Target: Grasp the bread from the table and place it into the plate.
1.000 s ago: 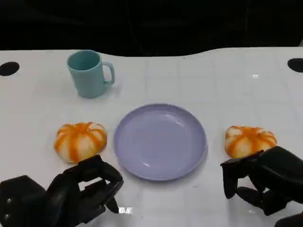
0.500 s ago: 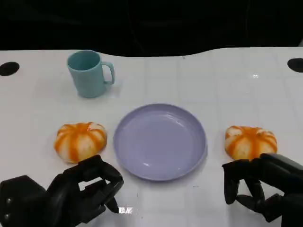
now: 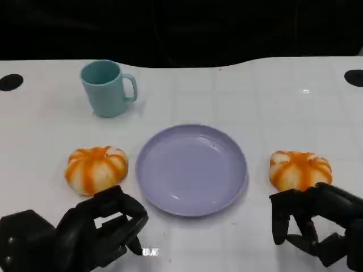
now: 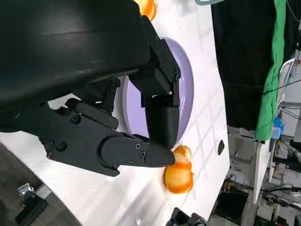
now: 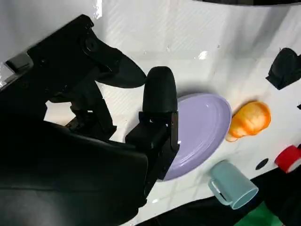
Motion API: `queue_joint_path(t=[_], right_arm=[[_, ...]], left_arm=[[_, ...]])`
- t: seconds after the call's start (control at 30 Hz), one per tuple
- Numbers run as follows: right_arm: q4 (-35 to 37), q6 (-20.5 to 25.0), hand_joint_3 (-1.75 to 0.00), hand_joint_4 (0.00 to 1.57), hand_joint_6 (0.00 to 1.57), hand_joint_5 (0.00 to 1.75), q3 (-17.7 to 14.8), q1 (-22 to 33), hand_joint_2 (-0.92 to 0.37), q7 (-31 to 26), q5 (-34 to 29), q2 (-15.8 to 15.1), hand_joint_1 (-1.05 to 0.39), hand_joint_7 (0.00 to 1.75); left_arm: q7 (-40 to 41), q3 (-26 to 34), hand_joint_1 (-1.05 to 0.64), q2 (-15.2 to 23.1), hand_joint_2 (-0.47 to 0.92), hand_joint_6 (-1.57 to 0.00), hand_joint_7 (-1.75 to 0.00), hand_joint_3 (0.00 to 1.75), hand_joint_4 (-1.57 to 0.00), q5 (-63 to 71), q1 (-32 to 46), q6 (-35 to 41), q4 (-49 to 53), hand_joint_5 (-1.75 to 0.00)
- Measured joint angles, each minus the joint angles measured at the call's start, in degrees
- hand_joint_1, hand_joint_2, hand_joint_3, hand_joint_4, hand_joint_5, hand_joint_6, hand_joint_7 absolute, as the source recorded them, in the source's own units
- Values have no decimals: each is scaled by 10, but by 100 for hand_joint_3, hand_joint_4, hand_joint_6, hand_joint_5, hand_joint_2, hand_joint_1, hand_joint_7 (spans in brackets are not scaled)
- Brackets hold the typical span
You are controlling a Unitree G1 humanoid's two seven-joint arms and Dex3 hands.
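Resting on the table (image 3: 272,96) right of the plate (image 3: 191,169), the bread (image 3: 300,169) looks soft and light; the right hand (image 3: 317,226), fingers closed and empty, should cup its sides gently. The left hand (image 3: 85,232) holds nothing.

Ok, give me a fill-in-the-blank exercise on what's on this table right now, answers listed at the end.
1. The plate lies between two orange-striped ____.
2. The colour of the plate is ____.
3. The mug stands beyond the bread on the robot's ____ side.
4. The left hand and the right hand each hold ____.

Missing words: breads; purple; left; nothing
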Motion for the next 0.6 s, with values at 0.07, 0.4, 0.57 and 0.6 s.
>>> queue_joint_path(t=[0.07,0.4,0.57,0.6], right_arm=[[0,4,-122,75,66,175,-1,0,-49,3,2,1,-12,151],[-6,-26,-37,62,77,118,-34,1,-79,-19,26,21,-32,50],[-37,-41,-8,55,76,91,-55,3,-88,-68,-28,20,-35,21],[-42,-48,-5,49,74,84,-59,4,-87,-79,-44,19,-34,16]], left_arm=[[0,0,-53,0,92,-72,-137,27,-72,0,0,0,0,-175],[0,0,-53,0,92,-73,-137,26,-72,0,0,0,0,-175],[0,-1,-52,0,92,-73,-137,27,-72,0,0,2,0,-175],[0,-1,-52,0,92,-73,-138,28,-72,0,0,2,0,-175]])
